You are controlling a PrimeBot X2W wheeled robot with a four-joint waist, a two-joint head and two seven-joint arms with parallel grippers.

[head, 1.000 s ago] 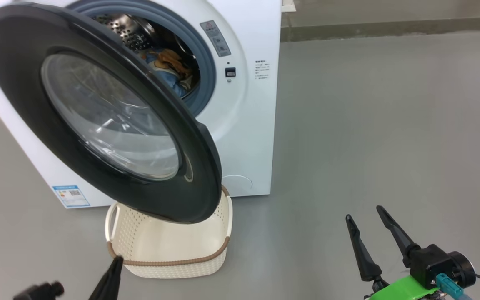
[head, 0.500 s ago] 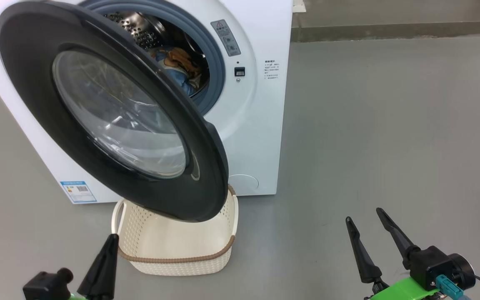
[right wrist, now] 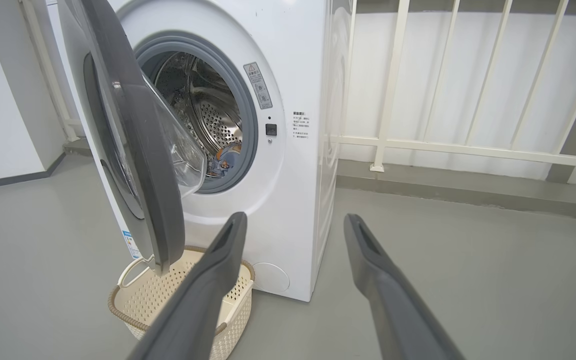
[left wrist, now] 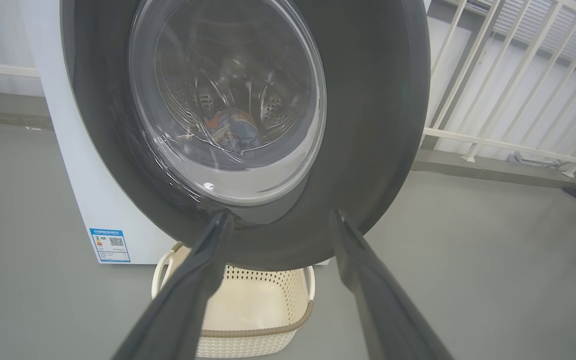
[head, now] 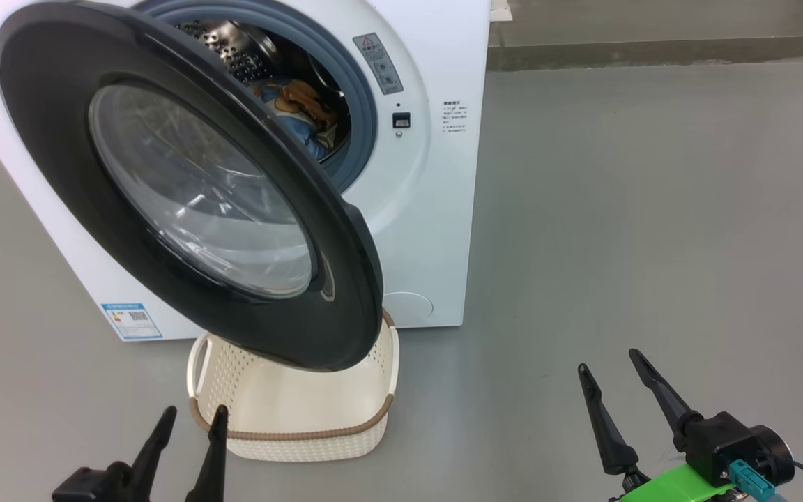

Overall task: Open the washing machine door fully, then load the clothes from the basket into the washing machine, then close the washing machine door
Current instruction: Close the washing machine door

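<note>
The washing machine (head: pixel 429 181) (right wrist: pixel 298 165) stands with its door (head: pixel 185 188) (left wrist: pixel 368 100) (right wrist: pixel 133 165) swung partly out, black rim hanging over the basket. Orange and blue clothes (head: pixel 300 111) (right wrist: pixel 223 157) lie in the steel drum. The cream basket (head: pixel 366 432) (left wrist: pixel 268 320) (right wrist: pixel 133 300) sits on the floor under the door; what I see of its inside holds nothing. My left gripper (head: pixel 191 417) (left wrist: pixel 280 217) is open, low at the basket's near left corner, fingers apart and holding nothing. My right gripper (head: pixel 609 359) (right wrist: pixel 293 217) is open over bare floor to the right.
Grey floor (head: pixel 652 209) stretches to the right of the machine. A white railing (right wrist: pixel 468 145) (left wrist: pixel 508 100) runs behind and beside it on a low kerb. A blue label (head: pixel 132 321) marks the machine's lower front corner.
My left gripper's fingers have spread from shut to open near the basket's corner. The camera shifted slightly early on. The door, basket and right gripper stay put.
</note>
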